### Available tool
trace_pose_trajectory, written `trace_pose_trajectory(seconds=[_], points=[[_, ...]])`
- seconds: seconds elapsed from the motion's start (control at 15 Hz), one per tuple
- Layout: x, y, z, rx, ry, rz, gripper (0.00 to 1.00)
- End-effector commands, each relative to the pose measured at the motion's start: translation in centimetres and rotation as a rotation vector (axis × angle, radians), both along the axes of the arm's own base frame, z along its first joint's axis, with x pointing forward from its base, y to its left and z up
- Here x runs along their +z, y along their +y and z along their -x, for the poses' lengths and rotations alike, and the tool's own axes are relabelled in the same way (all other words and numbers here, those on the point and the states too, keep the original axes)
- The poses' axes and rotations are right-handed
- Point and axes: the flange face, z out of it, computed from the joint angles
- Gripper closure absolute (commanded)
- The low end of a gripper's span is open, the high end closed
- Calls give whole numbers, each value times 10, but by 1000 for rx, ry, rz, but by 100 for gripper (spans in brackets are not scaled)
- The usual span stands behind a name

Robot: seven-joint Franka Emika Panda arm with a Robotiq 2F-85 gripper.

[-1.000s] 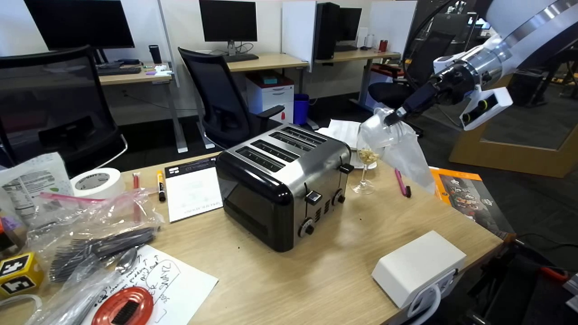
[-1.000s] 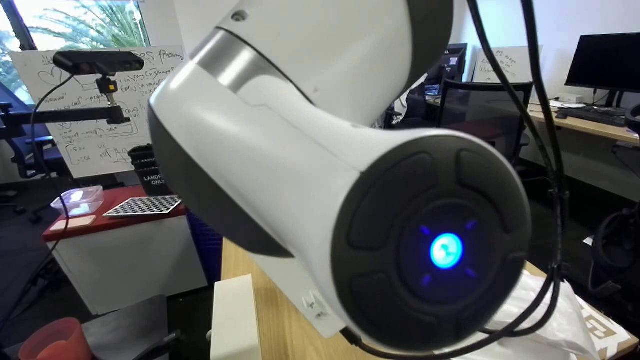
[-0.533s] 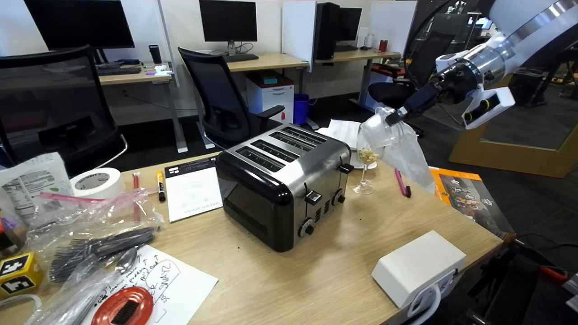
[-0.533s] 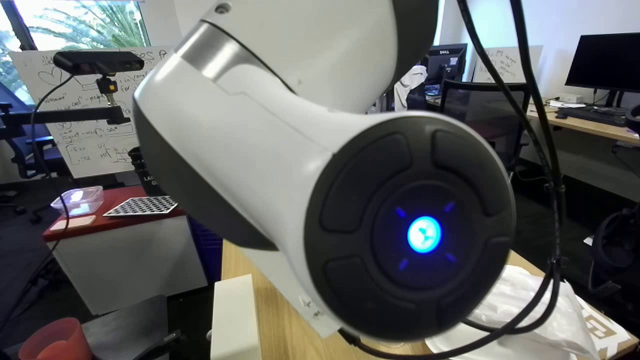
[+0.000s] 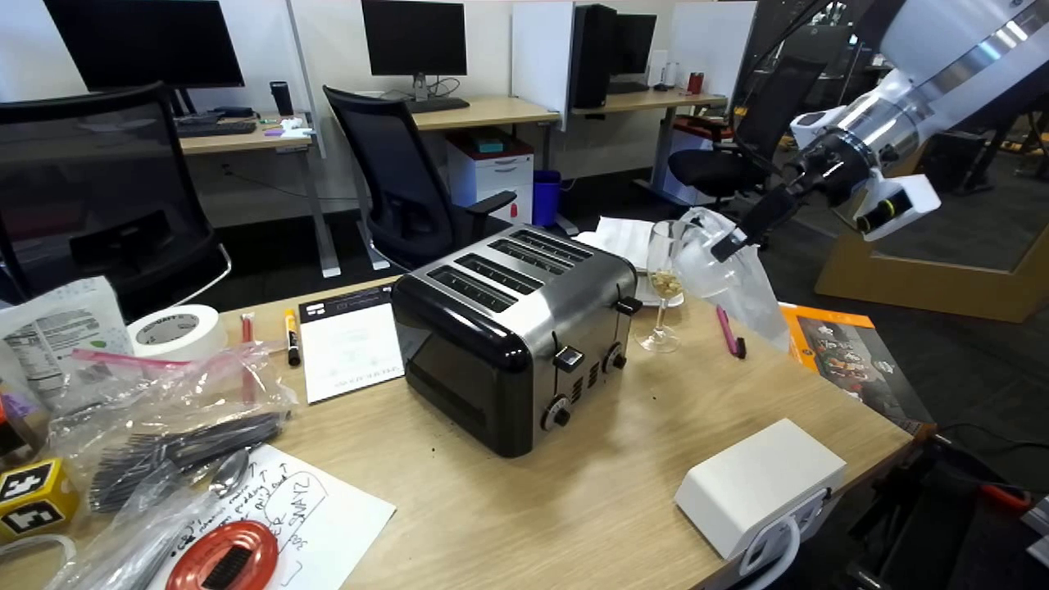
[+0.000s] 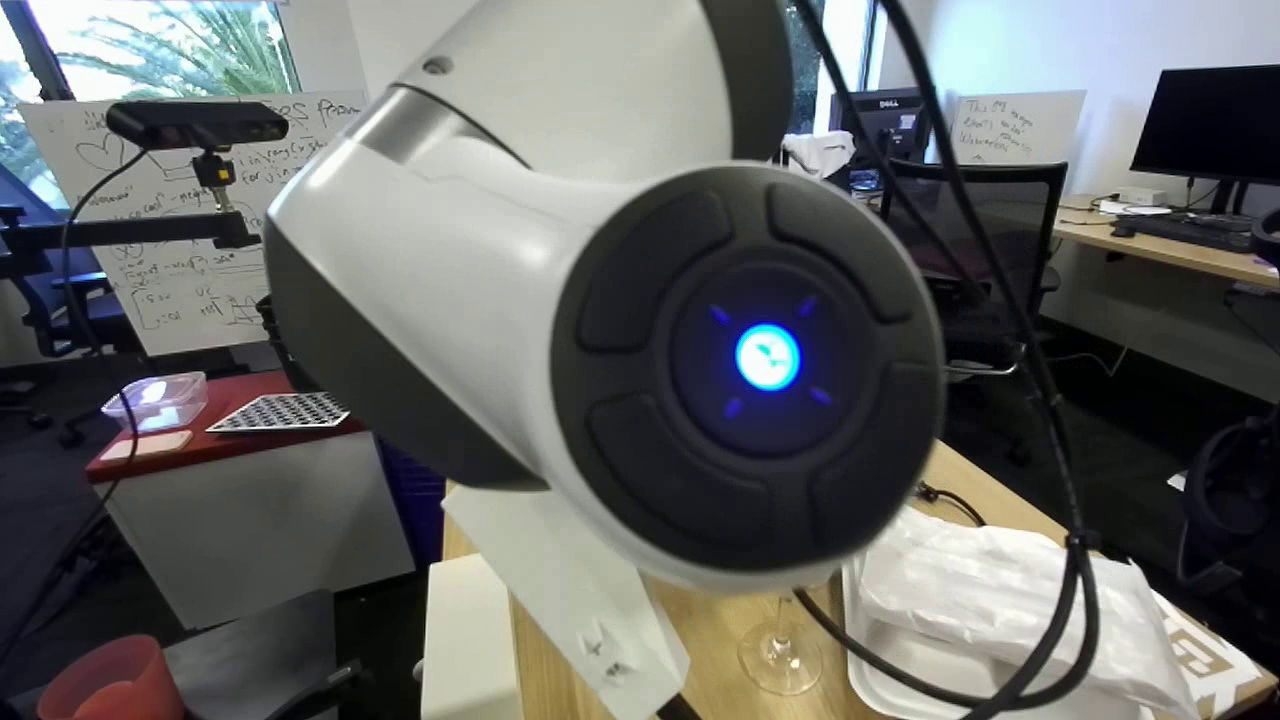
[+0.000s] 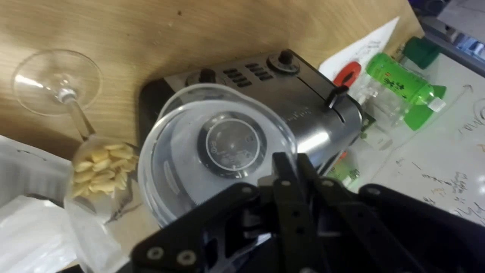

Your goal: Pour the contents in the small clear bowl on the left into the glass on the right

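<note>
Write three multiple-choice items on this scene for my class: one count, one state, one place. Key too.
1. How many slots show on the toaster?
A two; B three; C four
2. The clear bowl is:
A held at its rim by the gripper; B lying on the toaster; C crushed flat
3. Where are the pale pieces?
A in the clear bowl; B in the glass; C on the toaster

1 C: an exterior view shows two pairs.
2 A: the wrist view shows the gripper closed on its rim.
3 B: the wrist view shows them heaped inside the glass.
</note>
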Motion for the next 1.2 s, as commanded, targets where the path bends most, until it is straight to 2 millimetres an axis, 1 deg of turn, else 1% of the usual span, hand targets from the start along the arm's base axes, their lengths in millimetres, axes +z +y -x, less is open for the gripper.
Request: trace_pose_trajectory(seconds=[0.0,0.27,0.4,0.53,0.73,1.13], points=[[-5,18,12,11,44,193,98],[-21,51,17,50,104,378,98],[-33,60,21,45,151,462,98],[-45,63,27,33,212,511,98],[-62,62,36,21,307,543,98],[-86,55,38,-49,410,594,98]])
